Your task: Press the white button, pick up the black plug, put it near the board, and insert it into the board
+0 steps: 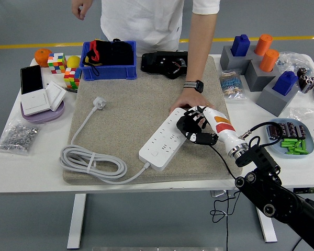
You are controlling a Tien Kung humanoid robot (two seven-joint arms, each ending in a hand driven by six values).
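Plug over the board's far end

The right hand (192, 128) grips the black plug (186, 127) (partly hidden), directly above the white board (162, 145), whose long axis runs down-left.

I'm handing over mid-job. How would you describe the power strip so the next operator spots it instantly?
Start at the beige mat covering the table's middle. Near its front right lies a long white power strip, set diagonally, under the right hand. Unlike the loose white plug, it is flat and lined with sockets.

bright, even overhead light | soft shadows (faint) | sharp focus
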